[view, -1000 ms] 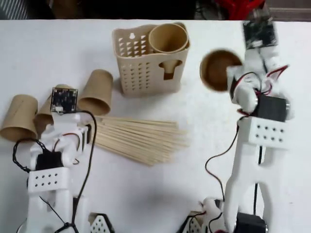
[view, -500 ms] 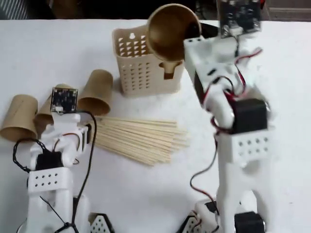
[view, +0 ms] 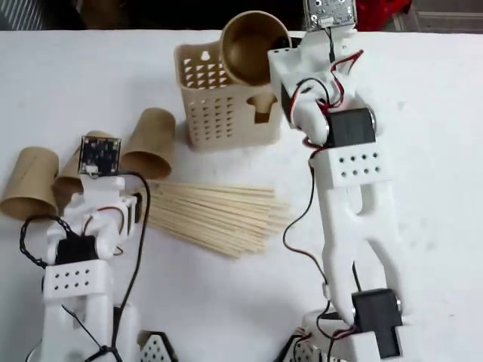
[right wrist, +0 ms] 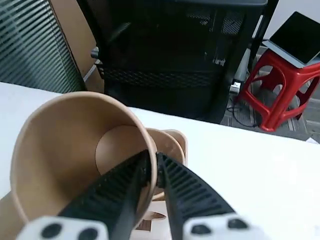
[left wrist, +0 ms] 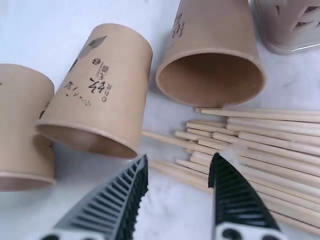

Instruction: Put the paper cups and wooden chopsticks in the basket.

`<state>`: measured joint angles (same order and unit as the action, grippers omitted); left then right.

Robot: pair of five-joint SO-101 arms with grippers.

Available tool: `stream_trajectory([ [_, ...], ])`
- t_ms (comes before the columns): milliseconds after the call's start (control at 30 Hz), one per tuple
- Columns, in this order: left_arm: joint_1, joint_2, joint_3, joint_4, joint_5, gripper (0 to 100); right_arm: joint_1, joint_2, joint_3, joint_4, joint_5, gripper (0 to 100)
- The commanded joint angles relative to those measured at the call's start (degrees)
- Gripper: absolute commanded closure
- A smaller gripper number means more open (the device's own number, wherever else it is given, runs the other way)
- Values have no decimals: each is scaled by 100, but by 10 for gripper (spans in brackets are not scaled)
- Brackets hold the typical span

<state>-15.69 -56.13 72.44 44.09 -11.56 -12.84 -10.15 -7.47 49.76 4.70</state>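
White surface (view: 441,98) is bearing a basket (view: 219,113) and chopsticks (view: 219,215).
Right gripper (right wrist: 152,161) is pinching a tilted paper cup (view: 253,47) over the basket's right end; left gripper (left wrist: 176,167), spread wide, is hovering by three lying cups (view: 149,142).

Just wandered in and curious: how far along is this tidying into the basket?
Early. One cup seems already in the basket. The right gripper pinches a second cup by its rim above the basket. Left to do: three cups lying on the table and the chopsticks, with the open left gripper over their ends.
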Motion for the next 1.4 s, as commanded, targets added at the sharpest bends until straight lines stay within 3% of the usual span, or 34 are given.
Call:
stream_trajectory([
  [0, -13, -110, -26, -132, 62, 793, 127, 66, -70, -136, -35, 968],
  [233, -13, -110, -26, -132, 62, 793, 75, 312, -70, -136, -26, 657],
  [333, -13, -110, -26, -132, 62, 793, -13, 347, -141, -145, -26, 593],
  [700, -13, -110, -26, -132, 53, 793, -75, 884, -316, -1358, -26, 594],
  [1367, -4, -110, -26, -141, 53, 793, -4, 901, -1160, -1420, -9, 594],
])
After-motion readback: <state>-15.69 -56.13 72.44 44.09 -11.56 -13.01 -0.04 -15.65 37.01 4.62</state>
